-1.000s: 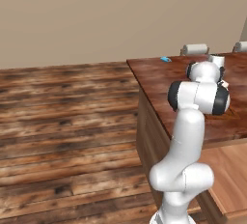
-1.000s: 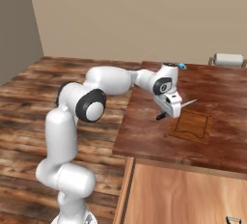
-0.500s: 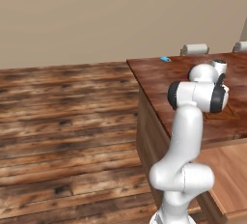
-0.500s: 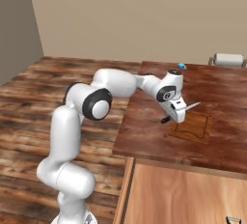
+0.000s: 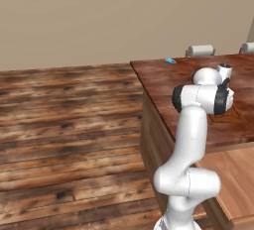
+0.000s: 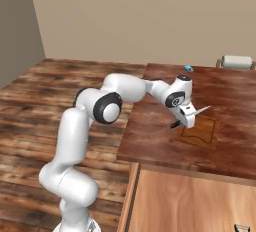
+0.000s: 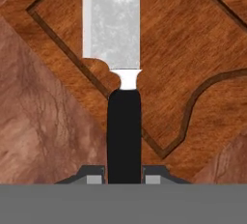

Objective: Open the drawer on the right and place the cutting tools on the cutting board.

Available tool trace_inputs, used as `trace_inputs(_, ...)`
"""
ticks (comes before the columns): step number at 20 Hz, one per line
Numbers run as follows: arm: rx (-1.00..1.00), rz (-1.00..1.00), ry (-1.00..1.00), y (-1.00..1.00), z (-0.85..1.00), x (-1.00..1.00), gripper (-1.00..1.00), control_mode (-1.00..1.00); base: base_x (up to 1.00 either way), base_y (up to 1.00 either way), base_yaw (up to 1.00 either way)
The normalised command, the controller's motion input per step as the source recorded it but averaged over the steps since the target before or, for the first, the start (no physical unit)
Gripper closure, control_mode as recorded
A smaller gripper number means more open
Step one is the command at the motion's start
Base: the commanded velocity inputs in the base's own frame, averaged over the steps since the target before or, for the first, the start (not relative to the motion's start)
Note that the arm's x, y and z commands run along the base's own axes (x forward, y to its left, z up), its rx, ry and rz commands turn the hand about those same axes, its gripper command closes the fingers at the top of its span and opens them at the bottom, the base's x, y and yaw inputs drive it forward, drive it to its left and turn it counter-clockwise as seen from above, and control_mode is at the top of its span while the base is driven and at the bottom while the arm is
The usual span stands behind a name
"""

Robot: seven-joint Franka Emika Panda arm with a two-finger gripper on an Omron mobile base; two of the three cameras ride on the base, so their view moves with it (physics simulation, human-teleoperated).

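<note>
Black-handled, mottled-grey-bladed knife (image 7: pixel 123 73); orange-brown dark-grooved cutting board (image 7: pixel 193 49)

Kitchen: wooden countertop (image 6: pixel 165 126), cutting board (image 6: pixel 202 132), drawer (image 6: pixel 190 203).

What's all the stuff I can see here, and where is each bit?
knife: one, black handle, grey blade, held over the board
board: one, brown, on the counter
counter: one, dark reddish wood
drawer: one, light tan, open below the counter
small blue thing: one, far edge of the counter
grey rolls: two, back of the counter
floor: wooden planks
arm: one, white
tool: one, shut on the knife
</note>
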Motion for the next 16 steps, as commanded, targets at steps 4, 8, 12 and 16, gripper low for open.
trace_inputs(4, 0.00, 0.00, 0.00, -0.23, -0.01, 0.33, 1.00, -1.00, 0.00, 0.00, 0.00)
trace_inputs(8, 0.00, 0.00, 0.00, -0.25, -0.06, 0.35, 1.00, -1.00, 0.00, 0.00, 0.00)
trace_inputs(12, 0.00, 0.00, 0.00, -0.29, -0.16, 0.26, 1.00, -1.00, 0.00, 0.00, 0.00)
trace_inputs(16, 0.00, 0.00, 0.00, -0.33, -0.20, 0.18, 1.00, -1.00, 0.00, 0.00, 0.00)
